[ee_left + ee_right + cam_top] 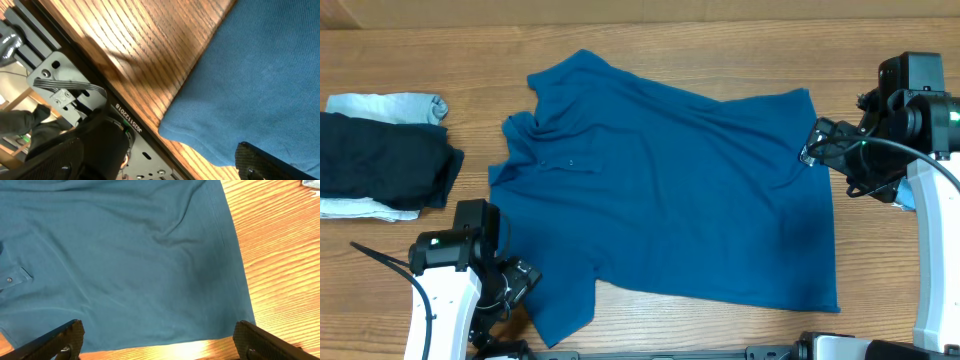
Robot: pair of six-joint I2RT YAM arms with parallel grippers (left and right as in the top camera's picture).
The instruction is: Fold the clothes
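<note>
The blue polo shirt [670,200] is spread out flat in the middle of the desk [720,40], front side up. Its collar [520,128] is turned to the left and its bottom hem [820,220] to the right. One short sleeve [570,80] is stretched to the far side and the other sleeve [560,310] to the near side. A short row of buttons [570,162] can be seen below the collar. The cloth looks soft and thin, with a few small wrinkles. No part is folded over yet, so the folding is judged to be at its very start. The left gripper [520,285] is placed just beside the near sleeve, most likely so that this sleeve can be picked up for a first fold. Its jaws are spread wide in the left wrist view; no cloth is seen pinched there. The right gripper [812,148] is held over the hem near its far end. Its jaws are spread wide and nothing is gripped between them. That spot is likely picked so the hem can be taken hold of. A dark folded garment [380,160] and a light-blue piece [390,103] are kept at the far left, apart from the shirt.
</note>
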